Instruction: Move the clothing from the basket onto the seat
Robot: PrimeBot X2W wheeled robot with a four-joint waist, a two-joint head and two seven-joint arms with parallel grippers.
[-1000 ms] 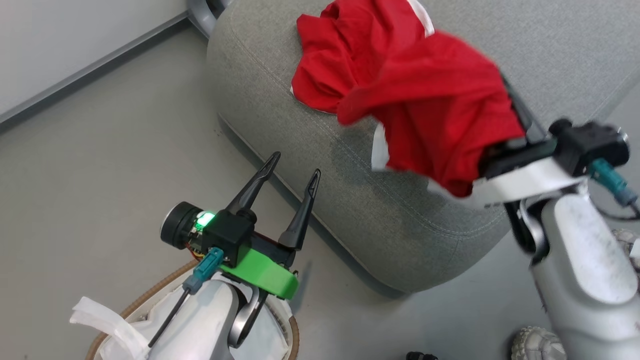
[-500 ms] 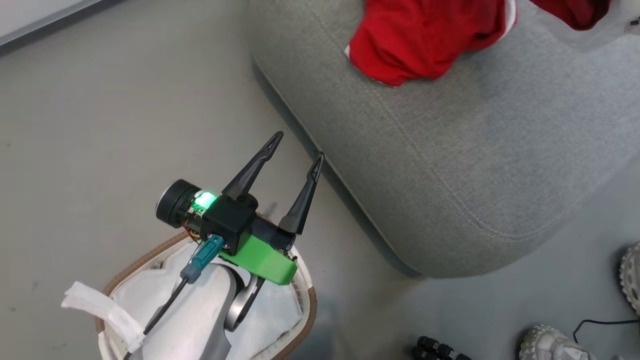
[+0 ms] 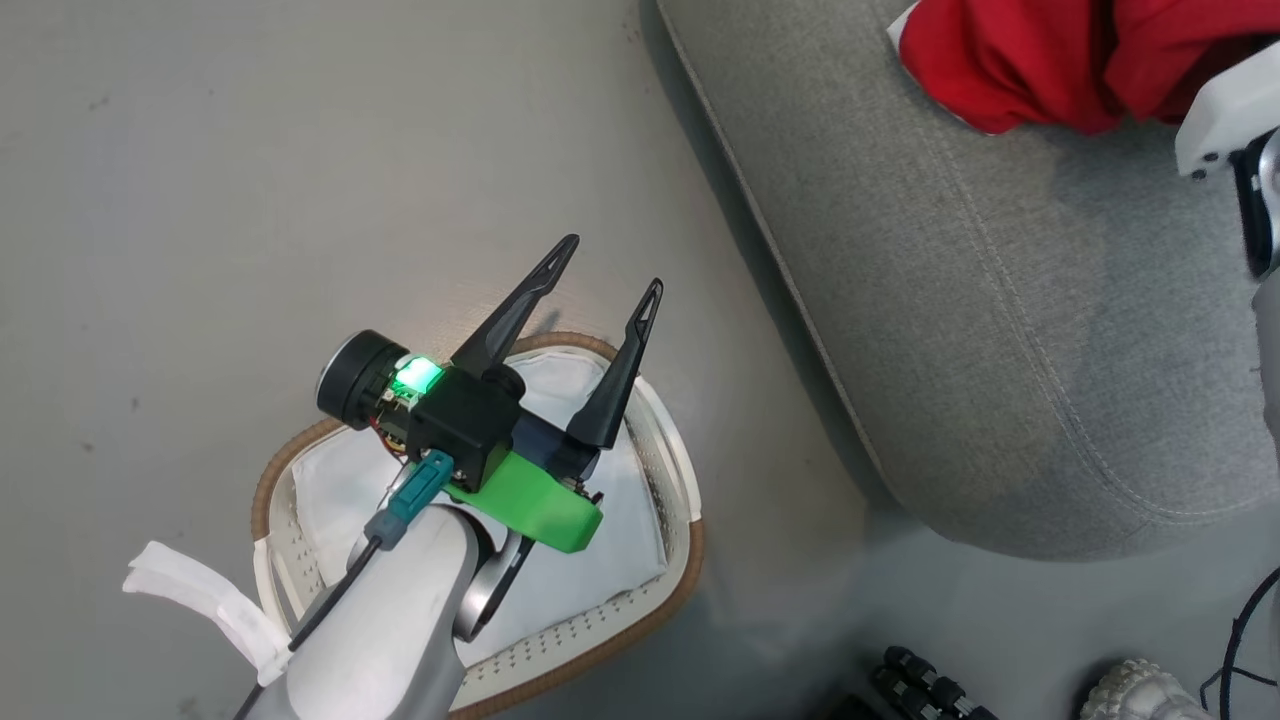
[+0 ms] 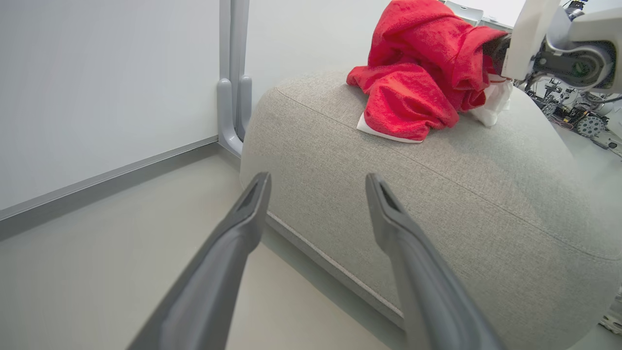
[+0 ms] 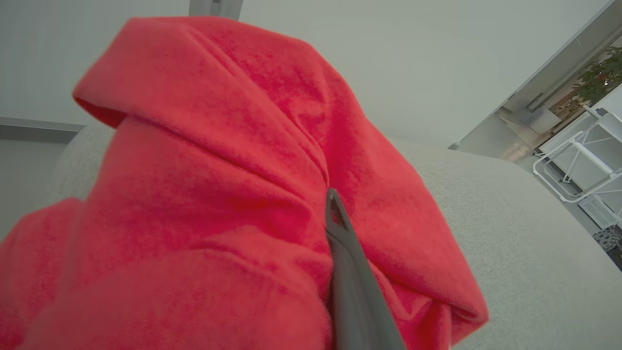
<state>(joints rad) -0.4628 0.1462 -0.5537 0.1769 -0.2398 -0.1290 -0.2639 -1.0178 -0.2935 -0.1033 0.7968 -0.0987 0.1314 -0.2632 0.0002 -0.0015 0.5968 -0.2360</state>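
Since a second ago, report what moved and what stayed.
The right gripper brought the clothing it carried down against the piece already lying there. All of it now sits bunched on the seat, with fabric still draped over that gripper, so its grip is unclear. The head camera swung toward the basket. Unchanged: the left gripper is open above the basket, with the white liner inside.

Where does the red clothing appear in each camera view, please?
Head view: the clothing is at the top right, lying on the seat.
Left wrist view: it is at the upper centre-right, on top of the seat.
Right wrist view: it spreads across the left and centre, very close.
Shared landmark: the grey seat under it.
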